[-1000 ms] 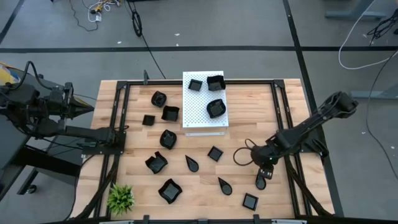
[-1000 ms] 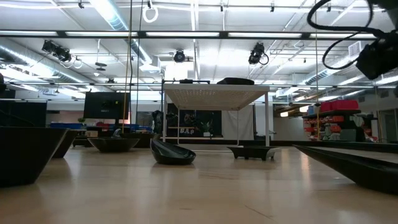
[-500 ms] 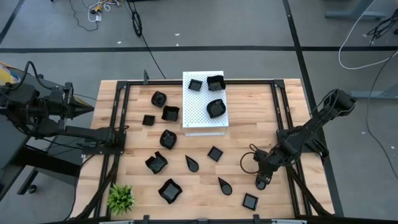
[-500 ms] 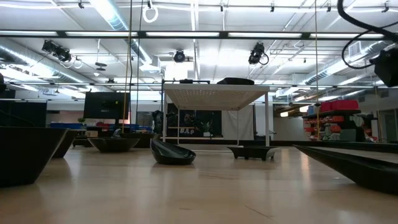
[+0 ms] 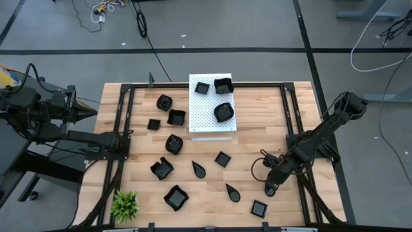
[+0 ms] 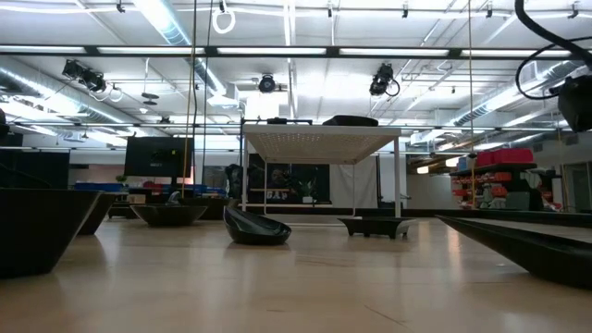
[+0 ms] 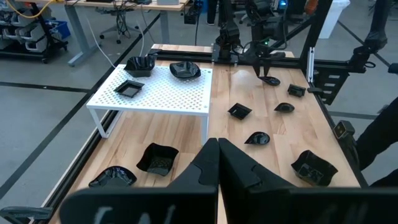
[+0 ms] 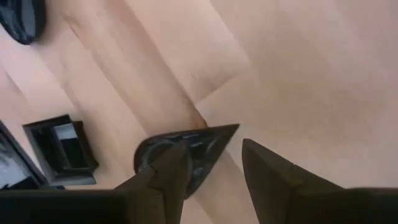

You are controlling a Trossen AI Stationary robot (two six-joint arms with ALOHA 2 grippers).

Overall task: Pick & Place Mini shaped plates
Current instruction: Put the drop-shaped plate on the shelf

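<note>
Small glossy black teardrop plate (image 8: 180, 155) lies flat on the wooden counter (image 5: 251, 122) nr the right edge, toward the front right corner, w/ the right tool (image 5: 271, 189) directly over it. Right tool's fingers (image 8: 273, 174) are spread fairly wide; one sits over the plate's rim, the other over bare wood just beside its pointed tip, nothing gripped. A small black square plate (image 5: 259, 208) sits just beside it, closer to the front edge; another black teardrop plate (image 5: 232, 192) lies near, toward the counter's middle. Other mini black plates are scattered across the centre and left half, e.g. a larger square-ish one (image 5: 175, 197) nr the front edge. White perforated rectangular board (image 5: 203, 113) stands on legs at the middle of the back edge, w/ three black plates on top, incl. a rounded one (image 5: 223, 112). Small green plant (image 5: 125, 205) at the front left corner. Left tool (image 5: 82, 111) waits off the counter's left edge, fingers (image 7: 214, 165) pressed together, empty.
</note>
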